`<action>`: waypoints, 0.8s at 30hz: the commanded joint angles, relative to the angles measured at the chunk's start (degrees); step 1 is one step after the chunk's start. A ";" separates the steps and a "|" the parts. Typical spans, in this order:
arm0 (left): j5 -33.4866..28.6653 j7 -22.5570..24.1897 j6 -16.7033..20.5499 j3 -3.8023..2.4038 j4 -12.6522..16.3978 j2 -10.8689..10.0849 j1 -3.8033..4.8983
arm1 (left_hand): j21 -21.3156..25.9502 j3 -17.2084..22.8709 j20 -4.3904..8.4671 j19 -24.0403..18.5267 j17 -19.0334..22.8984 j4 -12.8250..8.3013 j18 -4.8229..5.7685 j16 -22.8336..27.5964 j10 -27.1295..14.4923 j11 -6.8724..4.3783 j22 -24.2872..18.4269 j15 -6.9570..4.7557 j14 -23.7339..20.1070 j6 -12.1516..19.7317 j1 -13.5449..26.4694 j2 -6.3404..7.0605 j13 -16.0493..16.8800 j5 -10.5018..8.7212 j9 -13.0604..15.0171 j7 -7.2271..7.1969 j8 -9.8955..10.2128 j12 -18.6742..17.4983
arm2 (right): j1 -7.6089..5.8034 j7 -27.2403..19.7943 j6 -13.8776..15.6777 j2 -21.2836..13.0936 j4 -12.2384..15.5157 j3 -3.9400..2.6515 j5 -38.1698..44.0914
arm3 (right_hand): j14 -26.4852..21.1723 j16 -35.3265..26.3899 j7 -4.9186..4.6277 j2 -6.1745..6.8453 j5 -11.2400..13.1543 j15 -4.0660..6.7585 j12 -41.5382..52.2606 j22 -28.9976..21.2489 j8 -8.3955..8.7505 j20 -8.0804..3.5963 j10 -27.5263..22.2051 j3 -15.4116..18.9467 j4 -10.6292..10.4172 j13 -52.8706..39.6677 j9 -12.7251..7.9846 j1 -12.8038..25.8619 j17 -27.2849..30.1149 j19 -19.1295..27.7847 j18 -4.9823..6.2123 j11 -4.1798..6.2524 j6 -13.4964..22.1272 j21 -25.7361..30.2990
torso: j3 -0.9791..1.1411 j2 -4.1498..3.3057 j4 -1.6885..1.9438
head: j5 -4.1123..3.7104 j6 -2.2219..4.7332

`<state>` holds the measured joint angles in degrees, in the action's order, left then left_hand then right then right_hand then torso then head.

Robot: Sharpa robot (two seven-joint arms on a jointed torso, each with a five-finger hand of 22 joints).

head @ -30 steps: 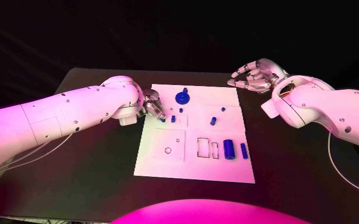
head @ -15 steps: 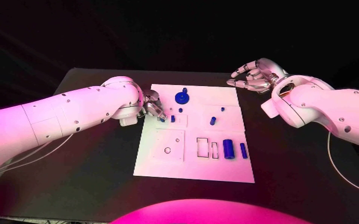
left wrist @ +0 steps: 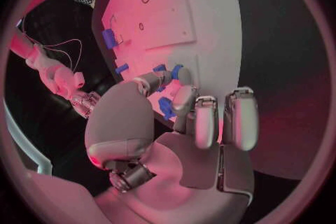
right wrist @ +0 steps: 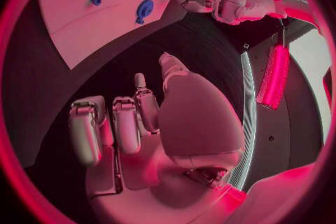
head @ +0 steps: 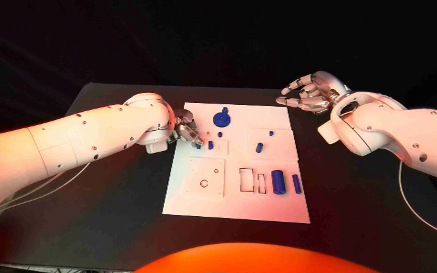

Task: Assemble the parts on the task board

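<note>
Nothing has moved since the earlier frames: my left robot hand (head: 187, 127) stays at the left edge of the task board (head: 237, 203), its fingertips (left wrist: 157, 77) pinching a small blue part (left wrist: 176, 71) just over the board beside another small blue part (head: 210, 145). My right robot hand (head: 309, 93) still hovers off the board's far right corner above the black counter (head: 109, 222), fingers curled in on nothing. Near the board's far edge stands the round blue part (head: 221, 119), and at its near right lie a blue cylinder (head: 278, 182) and a slim blue bar (head: 297, 183).
</note>
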<state>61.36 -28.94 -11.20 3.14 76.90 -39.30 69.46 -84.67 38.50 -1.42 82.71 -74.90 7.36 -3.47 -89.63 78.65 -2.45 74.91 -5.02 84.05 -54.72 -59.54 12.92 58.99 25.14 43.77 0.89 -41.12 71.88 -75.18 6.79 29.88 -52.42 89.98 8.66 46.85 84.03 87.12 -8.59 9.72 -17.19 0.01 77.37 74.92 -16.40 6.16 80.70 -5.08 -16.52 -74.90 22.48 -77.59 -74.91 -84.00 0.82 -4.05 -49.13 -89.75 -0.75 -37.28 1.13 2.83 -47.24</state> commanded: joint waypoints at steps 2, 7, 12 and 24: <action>-0.10 0.10 0.21 0.07 -0.28 0.21 -0.16 | -0.02 -1.65 0.27 0.21 -15.10 0.82 0.84 -0.37 0.07 -0.19 3.85 -0.34 5.95 -0.20 0.66 -0.08 0.18 -0.49 -0.02 0.26 0.34 -0.33 | 0.03 -0.63 -0.45 0.01 0.07 -0.01 0.48 | 4.18 -0.29 -0.10 -0.49 -0.33 0.29 -0.29 14.94 -0.11 -0.40 -0.41 -0.04 -0.04 -4.13 -0.05 0.10 -7.17 -5.86 -0.75 0.15 0.39 0.00 | 0.02 -0.02 0.02 | -0.03 -0.06; -0.07 0.11 0.17 0.06 -0.38 0.24 -0.16 | 0.00 -4.84 0.28 0.25 -15.10 2.40 0.85 -0.37 -0.07 -0.16 3.90 -0.34 5.95 -0.42 0.80 0.01 0.23 -0.77 -0.01 0.30 0.67 -0.47 | 0.03 -0.64 -0.45 -0.01 0.07 -0.01 0.46 | 4.18 -0.29 -0.10 -0.49 -0.33 0.29 -0.29 14.94 -0.11 -0.40 -0.41 -0.04 -0.04 -4.13 -0.05 0.10 -7.17 -5.86 -0.75 0.15 0.39 0.00 | -0.03 -0.06 -0.02 | -0.11 0.06; -0.06 0.12 0.02 0.05 -0.38 0.29 -0.16 | 0.05 -7.30 0.28 0.24 -15.10 3.57 0.84 -0.37 -0.12 -0.13 3.87 -0.32 5.95 -0.56 0.67 0.34 0.36 -1.15 0.00 0.32 0.93 -0.52 | 0.03 -0.65 -0.44 -0.03 0.05 -0.01 0.46 | 4.18 -0.29 -0.10 -0.49 -0.33 0.29 -0.29 14.94 -0.11 -0.40 -0.41 -0.04 -0.04 -4.13 -0.05 0.10 -7.17 -5.86 -0.75 0.15 0.39 0.00 | 0.02 -0.04 -0.06 | -0.21 0.02; -0.05 0.12 0.56 -0.08 -0.45 0.14 -0.16 | 0.16 -13.33 0.20 0.24 -15.10 7.84 0.83 -0.37 -0.20 -0.03 3.87 -0.23 5.95 -0.90 -0.79 0.40 0.63 -5.93 0.01 0.43 1.73 -0.72 | 0.03 -0.71 -0.42 -0.03 -0.01 -0.01 0.45 | 4.18 -0.30 -0.10 -0.46 -0.29 0.28 -0.34 14.94 -0.15 -0.40 -0.44 0.00 -0.07 -4.09 -0.06 0.18 -7.15 -5.86 -0.75 0.14 0.43 0.00 | 0.01 0.00 0.01 | -0.28 0.16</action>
<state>61.41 -28.93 -11.00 3.12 76.41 -39.18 69.34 -84.66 25.56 -1.43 82.71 -74.90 14.99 -3.48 -89.63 78.64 -2.44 74.91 -5.02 84.04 -55.32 -59.88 13.27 59.58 19.60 43.78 1.13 -39.55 71.48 -75.18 6.76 29.88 -52.45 89.94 8.66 46.85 84.02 87.12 -8.59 9.73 -17.20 0.01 77.37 74.91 -16.40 6.16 80.70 -5.08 -16.52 -74.90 22.48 -77.59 -74.90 -84.00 0.82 -4.05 -49.13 -89.75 -0.73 -37.29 1.10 2.54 -47.17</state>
